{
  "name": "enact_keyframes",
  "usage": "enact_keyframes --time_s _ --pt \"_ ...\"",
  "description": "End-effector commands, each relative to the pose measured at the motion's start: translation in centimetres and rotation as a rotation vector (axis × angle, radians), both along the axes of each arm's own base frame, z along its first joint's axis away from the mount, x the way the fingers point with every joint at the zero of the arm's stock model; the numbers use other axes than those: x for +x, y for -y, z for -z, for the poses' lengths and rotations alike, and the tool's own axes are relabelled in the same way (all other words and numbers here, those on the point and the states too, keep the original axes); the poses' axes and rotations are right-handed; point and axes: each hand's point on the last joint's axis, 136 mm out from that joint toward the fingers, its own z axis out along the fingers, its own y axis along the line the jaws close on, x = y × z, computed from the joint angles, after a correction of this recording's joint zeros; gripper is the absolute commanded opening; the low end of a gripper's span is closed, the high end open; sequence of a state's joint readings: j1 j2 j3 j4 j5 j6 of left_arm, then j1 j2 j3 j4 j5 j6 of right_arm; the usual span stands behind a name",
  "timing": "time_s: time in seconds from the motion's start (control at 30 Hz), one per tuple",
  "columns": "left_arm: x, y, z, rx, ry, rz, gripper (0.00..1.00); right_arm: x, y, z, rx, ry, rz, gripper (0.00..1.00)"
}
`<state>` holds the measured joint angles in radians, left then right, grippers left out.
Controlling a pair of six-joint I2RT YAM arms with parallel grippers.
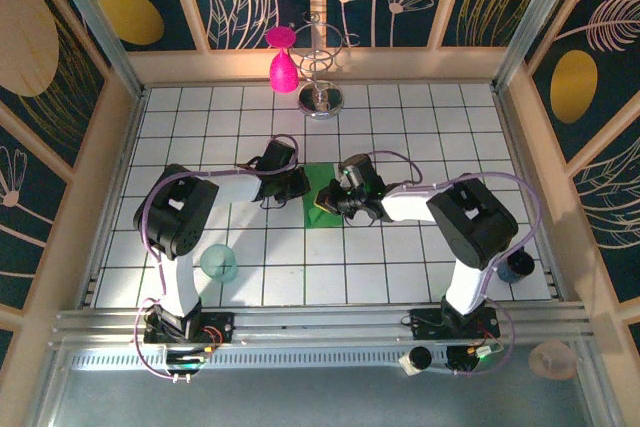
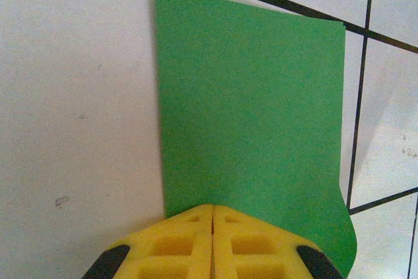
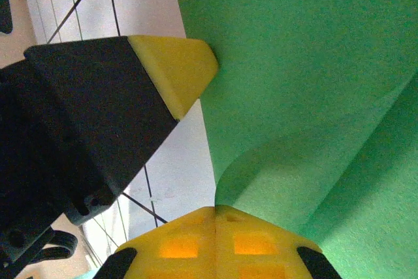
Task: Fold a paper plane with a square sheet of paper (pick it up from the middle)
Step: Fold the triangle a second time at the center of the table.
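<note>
The square sheet of paper (image 1: 322,209) is bright green and lies partly folded on the white tiled table between the two arms. My left gripper (image 1: 299,187) points down at the sheet's left edge. Its yellow fingertips (image 2: 196,227) are closing at the near edge of the curling green sheet (image 2: 251,109). My right gripper (image 1: 333,201) comes in from the right. Its jaws are shut on a lifted, curling flap of the sheet (image 3: 294,181) at the tips (image 3: 216,210). The left gripper's yellow tip (image 3: 179,66) touches the paper's edge in the right wrist view.
A small translucent teal cup (image 1: 219,263) stands near the left arm's base. A pink teardrop object (image 1: 283,69) and a wire stand on a metal base (image 1: 322,99) are at the back. A dark cup (image 1: 517,267) sits at the right edge. Wooden walls ring the table.
</note>
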<state>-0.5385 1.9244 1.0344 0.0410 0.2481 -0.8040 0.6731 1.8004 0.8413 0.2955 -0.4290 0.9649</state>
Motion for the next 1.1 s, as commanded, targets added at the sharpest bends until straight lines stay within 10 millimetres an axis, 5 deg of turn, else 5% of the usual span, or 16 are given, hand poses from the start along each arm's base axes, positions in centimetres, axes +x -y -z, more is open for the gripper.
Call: enact_keyframes --time_s 0.0,1.07 --pt "-0.7 -1.0 1.8 0.054 -0.039 0.0 0.08 1.3 -0.8 -1.0 0.043 0.023 0.007 0.03" --pt "-0.8 -1.1 1.2 0.049 -0.037 -0.001 0.04 2.4 -1.1 1.0 0.04 -0.011 0.019 0.02"
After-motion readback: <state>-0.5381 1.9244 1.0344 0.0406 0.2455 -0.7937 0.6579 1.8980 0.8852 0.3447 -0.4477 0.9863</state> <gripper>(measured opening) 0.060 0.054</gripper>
